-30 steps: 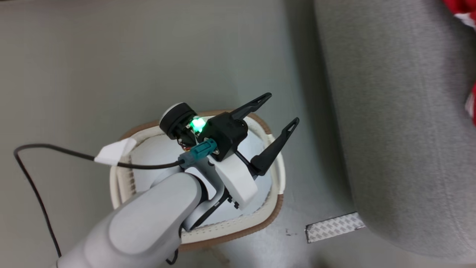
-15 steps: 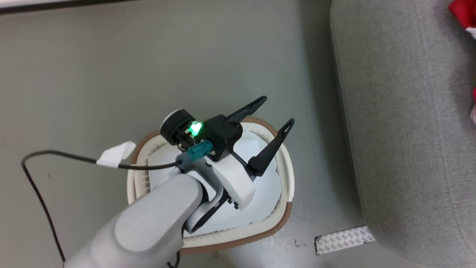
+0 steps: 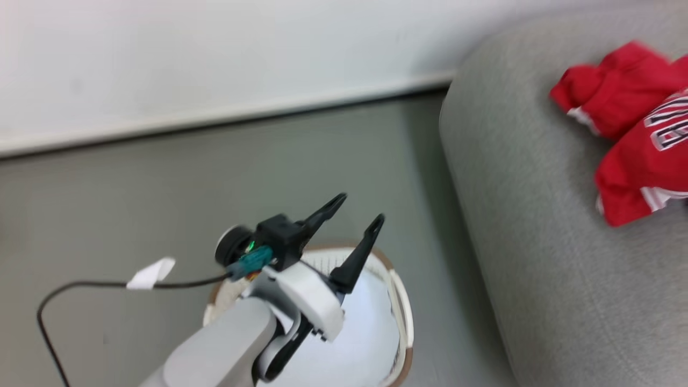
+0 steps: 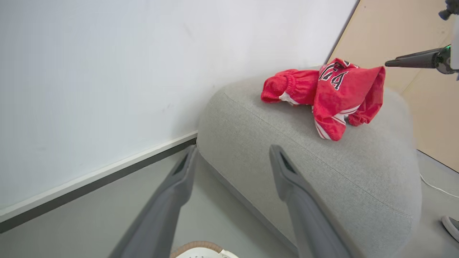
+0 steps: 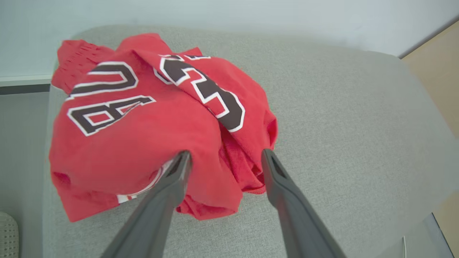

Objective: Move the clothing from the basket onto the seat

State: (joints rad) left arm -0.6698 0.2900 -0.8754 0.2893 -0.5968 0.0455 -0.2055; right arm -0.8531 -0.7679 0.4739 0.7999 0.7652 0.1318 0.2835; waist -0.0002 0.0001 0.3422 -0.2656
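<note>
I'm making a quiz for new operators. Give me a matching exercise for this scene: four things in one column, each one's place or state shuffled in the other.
Things:
1 clothing
2 basket
3 left gripper
4 right gripper

Places:
A on the floor beside the seat
B open, above the basket
C heaped on the seat
D open, fingers pointing at the clothing

Pairs: 1-C; 2-A; 3-B; 4-D

Crumpled red jerseys (image 3: 634,134), one bearing black-and-white letters, lie heaped on the grey sofa (image 3: 537,258). The cream, brown-rimmed laundry basket (image 3: 402,322) stands on the floor to its left.
</note>
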